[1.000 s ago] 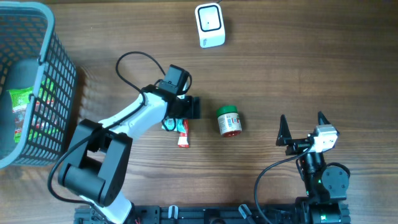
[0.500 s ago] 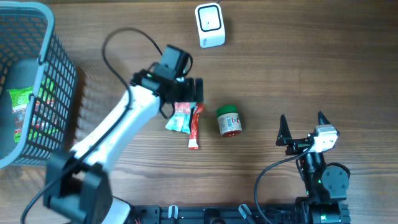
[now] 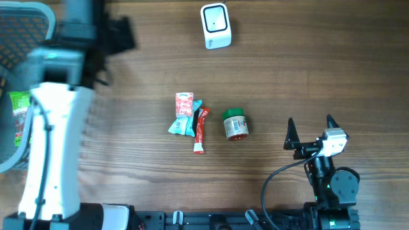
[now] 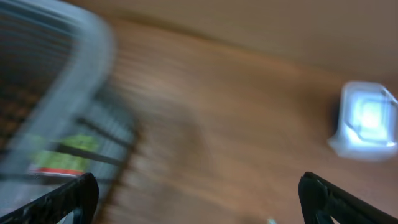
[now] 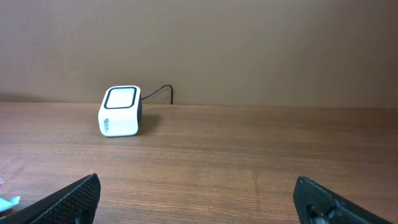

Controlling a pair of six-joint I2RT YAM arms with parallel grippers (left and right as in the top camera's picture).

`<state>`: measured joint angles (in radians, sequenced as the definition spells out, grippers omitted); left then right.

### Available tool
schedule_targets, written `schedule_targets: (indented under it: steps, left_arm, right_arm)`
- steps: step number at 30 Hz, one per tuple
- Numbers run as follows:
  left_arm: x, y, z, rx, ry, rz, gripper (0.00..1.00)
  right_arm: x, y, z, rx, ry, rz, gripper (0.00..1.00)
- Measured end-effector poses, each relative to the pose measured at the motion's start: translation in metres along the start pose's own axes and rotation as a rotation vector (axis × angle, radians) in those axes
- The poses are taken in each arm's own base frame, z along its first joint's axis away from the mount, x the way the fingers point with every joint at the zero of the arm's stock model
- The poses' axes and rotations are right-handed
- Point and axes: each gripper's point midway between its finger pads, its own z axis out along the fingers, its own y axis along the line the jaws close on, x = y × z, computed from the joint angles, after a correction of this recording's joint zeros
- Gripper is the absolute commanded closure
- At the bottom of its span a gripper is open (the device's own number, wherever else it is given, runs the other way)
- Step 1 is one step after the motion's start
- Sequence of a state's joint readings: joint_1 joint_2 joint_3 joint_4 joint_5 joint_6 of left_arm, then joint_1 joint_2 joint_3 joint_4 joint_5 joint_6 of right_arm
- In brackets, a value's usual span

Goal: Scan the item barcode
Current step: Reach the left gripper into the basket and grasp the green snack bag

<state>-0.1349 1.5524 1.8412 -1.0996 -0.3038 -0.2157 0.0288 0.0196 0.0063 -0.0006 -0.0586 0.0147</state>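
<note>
Left gripper (image 3: pixel 119 35) upper left, beside basket (image 3: pixel 22 7); blurred, jaws apart, empty. Right gripper (image 3: pixel 310 124) lower right, jaws apart, idle. Packets (image 3: pixel 187 115) and jar (image 3: pixel 235 124) mid-frame; scanner (image 3: pixel 215 25) top centre. Likely pick step next: grasp one item, present barcode to scanner.

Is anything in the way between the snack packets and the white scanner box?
Nothing visible is. Only bare table lies between the snack packets and the scanner. The green-lidded jar sits to the right of the packets, off that path.
</note>
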Motion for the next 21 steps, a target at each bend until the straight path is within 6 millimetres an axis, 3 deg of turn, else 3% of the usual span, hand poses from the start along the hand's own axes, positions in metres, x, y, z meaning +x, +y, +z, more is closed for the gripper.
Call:
schedule_targets:
  steps: [1, 4, 6, 7, 10, 14, 18, 21]
  left_arm:
    - [-0.02, 0.039, -0.005, -0.083, -0.053, -0.062, 0.0]
    - [-0.039, 0.105, -0.008, -0.211, -0.109, -0.155, 0.0]
    - [-0.04, 0.15, -0.009, -0.299, -0.117, -0.219, 0.0]
    - [-0.037, 0.18, -0.009, -0.357, -0.111, -0.261, 0.0]
    - [-0.023, 0.244, -0.014, -0.48, -0.086, -0.356, 0.0]
    - [0.0, 0.299, -0.005, -0.537, -0.01, -0.399, 0.0]
    - [0.029, 0.324, 0.027, -0.476, 0.122, -0.379, 0.0]
    - [0.051, 0.33, 0.061, -0.418, 0.227, -0.346, 0.0]
  right_arm:
    - [0.0, 0.0, 0.0, 0.0, 0.0, 0.0, 0.0]
    - [0.0, 0.0, 0.0, 0.0, 0.0, 0.0, 0.0]
    - [0.0, 0.0, 0.0, 0.0, 0.0, 0.0, 0.0]
    - [0.0, 0.0, 0.0, 0.0, 0.0, 0.0, 0.0]
    - [0.0, 0.0, 0.0, 0.0, 0.0, 0.0, 0.0]
    - [0.0, 0.0, 0.0, 0.0, 0.0, 0.0, 0.0]
    - [0.0, 0.0, 0.0, 0.0, 0.0, 0.0, 0.0]
    - [0.0, 0.0, 0.0, 0.0, 0.0, 0.0, 0.0]
